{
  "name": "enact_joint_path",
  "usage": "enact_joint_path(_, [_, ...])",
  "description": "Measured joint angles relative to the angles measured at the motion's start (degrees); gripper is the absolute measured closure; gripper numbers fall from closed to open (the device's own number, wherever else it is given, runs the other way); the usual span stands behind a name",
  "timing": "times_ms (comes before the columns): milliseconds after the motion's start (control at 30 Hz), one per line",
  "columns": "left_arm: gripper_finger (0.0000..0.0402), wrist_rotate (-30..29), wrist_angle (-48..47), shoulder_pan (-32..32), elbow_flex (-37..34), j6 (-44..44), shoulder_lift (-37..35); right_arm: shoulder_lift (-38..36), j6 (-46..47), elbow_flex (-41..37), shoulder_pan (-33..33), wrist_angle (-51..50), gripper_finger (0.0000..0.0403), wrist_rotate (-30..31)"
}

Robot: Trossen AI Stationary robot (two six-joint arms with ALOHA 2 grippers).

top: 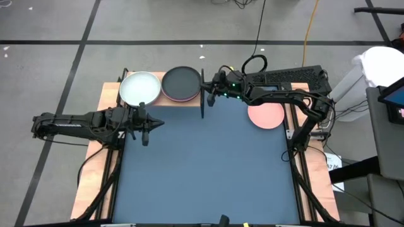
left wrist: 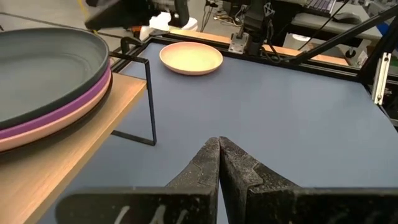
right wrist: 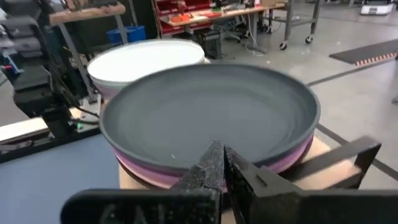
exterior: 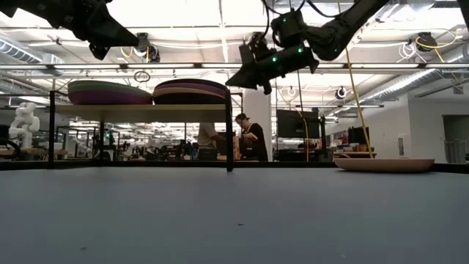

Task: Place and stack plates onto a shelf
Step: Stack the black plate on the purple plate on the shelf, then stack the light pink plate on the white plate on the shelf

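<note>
On the shelf at the far edge of the counter stand two stacks of plates. One stack is topped by a whitish plate; in the low view it shows pale green over purple. The other stack is topped by a black plate, with purple and pink rims showing under it in the wrist views. A single pink plate lies apart on the counter, near the right arm's base.

Just beside the black-topped stack, at the shelf's right end, hangs the right gripper, above shelf height in the low view; its fingers are pressed together and hold nothing. The left gripper waits over the counter just in front of the shelf, its fingers likewise closed on nothing. Behind the counter, the low view shows people standing in the room.
</note>
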Motion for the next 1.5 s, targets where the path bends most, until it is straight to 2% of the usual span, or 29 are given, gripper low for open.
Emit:
enact_joint_path(267, [0.0394, -0.02, -0.01, 0.0, 0.0, -0.12, 0.01, 0.89, 0.61, 0.0, 0.0, 0.51, 0.0403, 0.0])
enact_joint_path(467, [0.0394, -0.02, -0.61, 0.0, 0.0, -0.23, 0.02, -3.6, 1.94, 0.01, 0.14, -2.9, 0.0403, 0.03])
enact_joint_path(600, [0.0394, -0.02, -1.15, 0.0, 0.0, -0.46, 0.01, -10.2, 3.16, 0.02, 2.19, -16.92, 0.0403, 1.17])
enact_joint_path(867, [0.0394, -0.03, -1.44, 0.0, -0.02, -0.47, 0.02, -23.31, 6.78, 0.04, 11.75, -49.84, 0.0403, 18.25])
enact_joint_path(1033, [0.0394, -0.05, -1.35, 0.0, -0.02, -0.49, 0.01, -27.81, 14.75, -2.04, 17.18, -62.71, 0.04, 21.27])
enact_joint_path(1233, [0.0394, -0.06, -0.95, 0.0, -0.02, -1.06, 0.01, -32.01, 23.4, -10.94, 20.72, -67.8, 0.037, 21.01])
enact_joint_path(1500, [0.0394, -0.06, -0.89, 0.0, -0.02, -1.55, 0.0, -34.74, 29.01, -21.39, 21.96, -70.47, 0.0286, 21.21])
